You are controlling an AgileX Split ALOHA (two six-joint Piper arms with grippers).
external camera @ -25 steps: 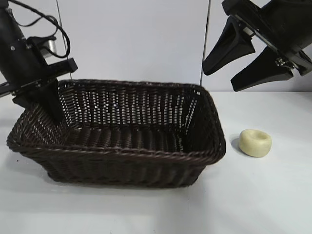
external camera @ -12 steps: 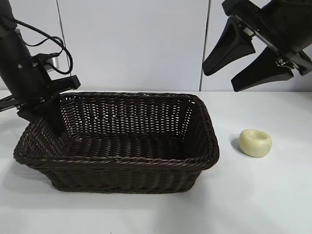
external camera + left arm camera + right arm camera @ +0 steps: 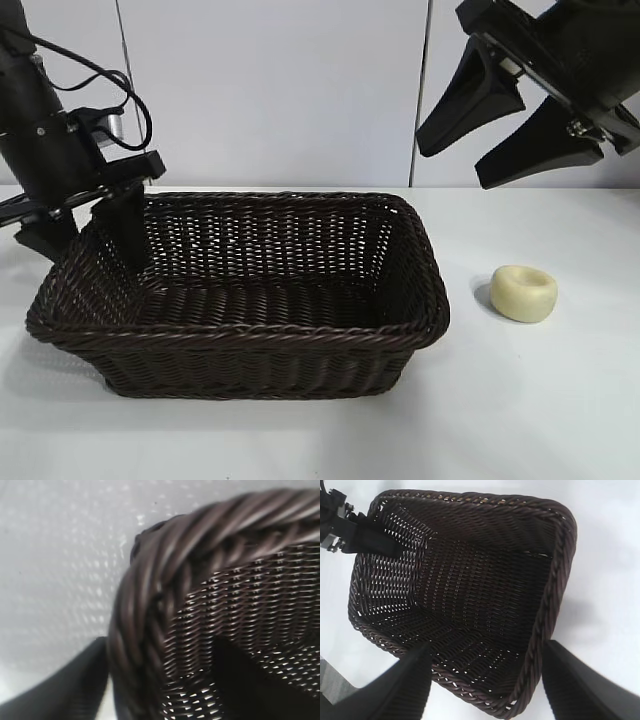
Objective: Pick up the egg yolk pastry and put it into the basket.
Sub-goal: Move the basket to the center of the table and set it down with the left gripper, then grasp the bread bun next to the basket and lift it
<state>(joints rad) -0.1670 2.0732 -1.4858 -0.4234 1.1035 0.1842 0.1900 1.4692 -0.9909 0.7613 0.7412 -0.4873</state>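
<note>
The egg yolk pastry, a pale cream puck with a dimpled top, lies on the white table to the right of the basket. It is out of both wrist views. The dark brown wicker basket sits flat on the table. My left gripper is open and straddles the basket's left braided rim, one finger outside and one inside. My right gripper is open and empty, high above the gap between the basket's right end and the pastry. Its wrist view looks down into the empty basket.
The white table spreads in front of and to the right of the basket. A white panelled wall stands behind. The left gripper also shows in the right wrist view at the basket's far end.
The basket, tilted with its left end raised a second ago, has settled flat. The left gripper's fingers have spread apart at the rim. The right arm and the pastry have not moved.
</note>
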